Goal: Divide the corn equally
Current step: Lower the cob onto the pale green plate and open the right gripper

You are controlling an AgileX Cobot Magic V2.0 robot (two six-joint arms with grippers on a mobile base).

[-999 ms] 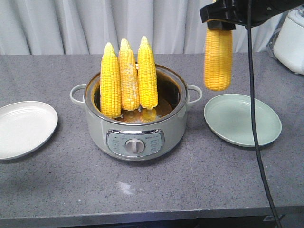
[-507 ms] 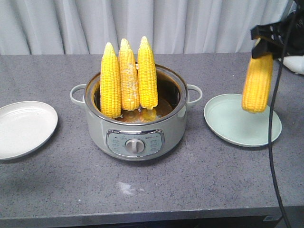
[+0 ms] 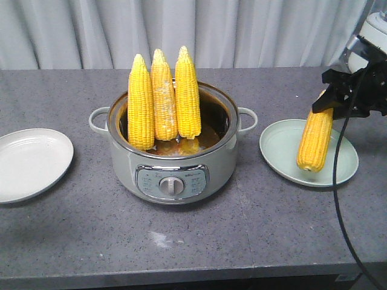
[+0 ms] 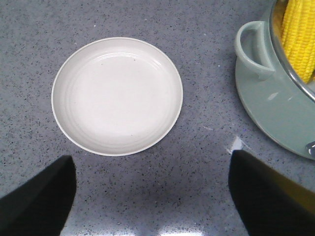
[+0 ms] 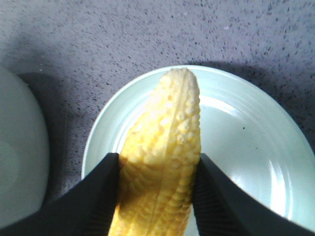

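Above green plate (image 3: pixel 281 151): I am holding a corn cob (image 3: pixel 314 140) clamped in right end effector (image 3: pixel 338 99), slanted for laying down; left end effector (image 4: pixel 152 196) hovering open over white plate (image 4: pixel 117 96).

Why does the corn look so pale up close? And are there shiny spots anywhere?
Right wrist view: bright light washes out the held corn cob, and glare shines on the green plate. Left wrist view: light streaks reflect off the table at the bottom edge. Front view: a pale patch, maybe glare, sits on the table before the pot.
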